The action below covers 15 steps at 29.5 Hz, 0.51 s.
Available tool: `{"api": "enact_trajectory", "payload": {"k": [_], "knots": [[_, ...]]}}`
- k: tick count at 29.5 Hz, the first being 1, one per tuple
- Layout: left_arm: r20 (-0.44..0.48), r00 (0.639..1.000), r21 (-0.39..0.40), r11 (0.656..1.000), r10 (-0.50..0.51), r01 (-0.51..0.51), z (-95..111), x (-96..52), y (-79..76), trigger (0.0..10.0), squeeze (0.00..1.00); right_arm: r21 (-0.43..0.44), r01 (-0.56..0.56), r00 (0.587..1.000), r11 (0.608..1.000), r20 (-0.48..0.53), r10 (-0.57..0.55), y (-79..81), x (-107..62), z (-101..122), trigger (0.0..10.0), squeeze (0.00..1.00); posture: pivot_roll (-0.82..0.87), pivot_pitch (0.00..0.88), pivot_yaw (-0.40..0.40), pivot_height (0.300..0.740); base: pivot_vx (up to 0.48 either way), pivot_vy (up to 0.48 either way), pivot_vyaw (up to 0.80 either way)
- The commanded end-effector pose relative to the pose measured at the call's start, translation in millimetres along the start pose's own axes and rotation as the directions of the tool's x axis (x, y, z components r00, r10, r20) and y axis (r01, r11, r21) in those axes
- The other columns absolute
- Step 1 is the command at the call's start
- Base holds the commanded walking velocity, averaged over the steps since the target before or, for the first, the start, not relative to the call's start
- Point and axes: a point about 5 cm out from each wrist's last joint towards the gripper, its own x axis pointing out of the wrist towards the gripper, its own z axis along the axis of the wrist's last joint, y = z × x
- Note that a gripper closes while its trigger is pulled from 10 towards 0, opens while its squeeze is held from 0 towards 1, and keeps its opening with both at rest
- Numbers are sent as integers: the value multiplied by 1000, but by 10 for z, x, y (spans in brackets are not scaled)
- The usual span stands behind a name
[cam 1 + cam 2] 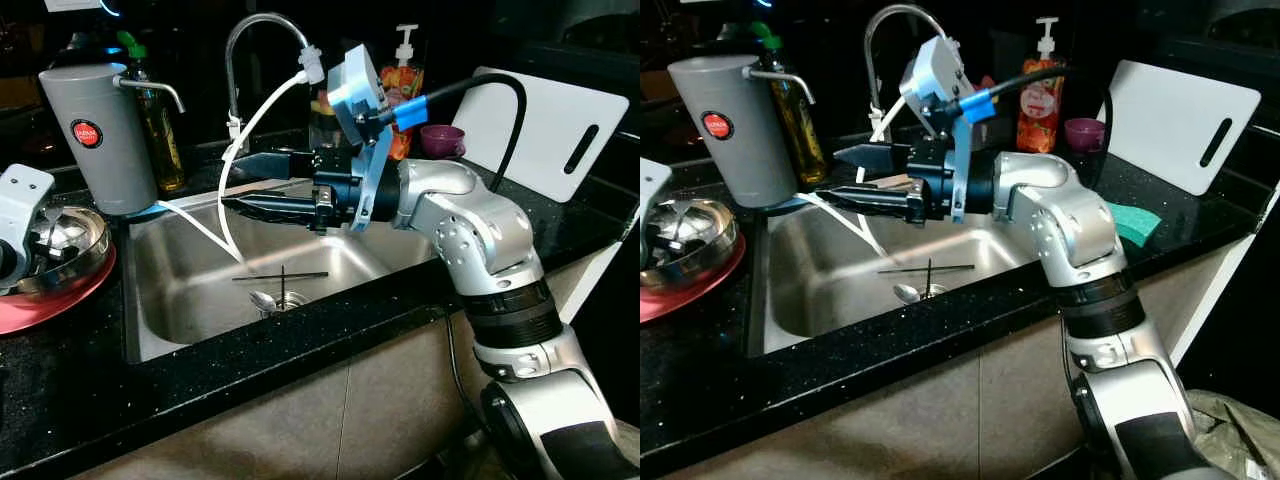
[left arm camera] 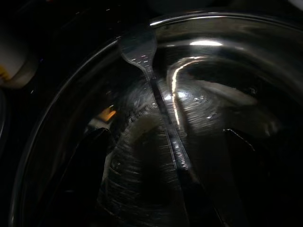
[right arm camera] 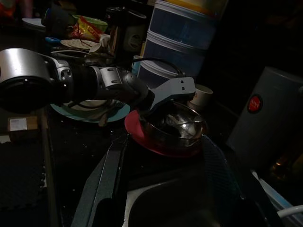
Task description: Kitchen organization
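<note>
Hovering over the sink (image 1: 180,300), the right gripper (image 1: 250,205) looks closed and empty; the spoon (image 1: 262,299) lies by the drain, light, stiff, slippery, best pinched mid-handle. The left gripper (image 1: 15,215) sits over the bowl (image 1: 75,245), fingers unclear.

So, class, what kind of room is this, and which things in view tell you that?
Most likely a home kitchen: a steel sink with a curved tap set in a black counter, and a white cutting board propped behind.

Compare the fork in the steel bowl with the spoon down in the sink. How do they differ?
The bowl fork leans against the steel bowl's wall, up on the counter. The sink spoon lies flat by the drain, low in the sink, near dark sticks. Both look like shiny metal.
</note>
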Motion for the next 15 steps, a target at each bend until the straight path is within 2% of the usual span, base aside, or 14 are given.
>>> {"api": "enact_trajectory", "payload": {"k": [1,3,4,6,15], "knots": [[-28,1000,-37,999,4,-5,-78,26,-44,6627,0,-10,-25,1000,1000,-9,25,39,29,19,10000,0,84,76,23,740,0,0,0],[-31,999,-62,998,15,-17,-87,37,-61,4510,0,-12,-24,1000,1000,-10,24,42,23,24,10000,0,84,76,23,740,0,0,0],[-31,999,-72,997,24,-26,-90,40,-63,3882,0,-13,-22,1000,1000,-10,22,42,21,25,10000,0,84,76,23,740,0,0,0],[-34,999,-98,994,37,-40,-109,49,-76,0,0,-14,-16,1000,1000,-11,15,46,12,38,10000,0,74,78,25,740,0,0,0],[-48,998,-116,992,47,-52,-162,59,-91,0,0,-19,-6,1000,1000,-9,6,41,0,69,10000,0,68,80,22,740,0,0,0]]}}
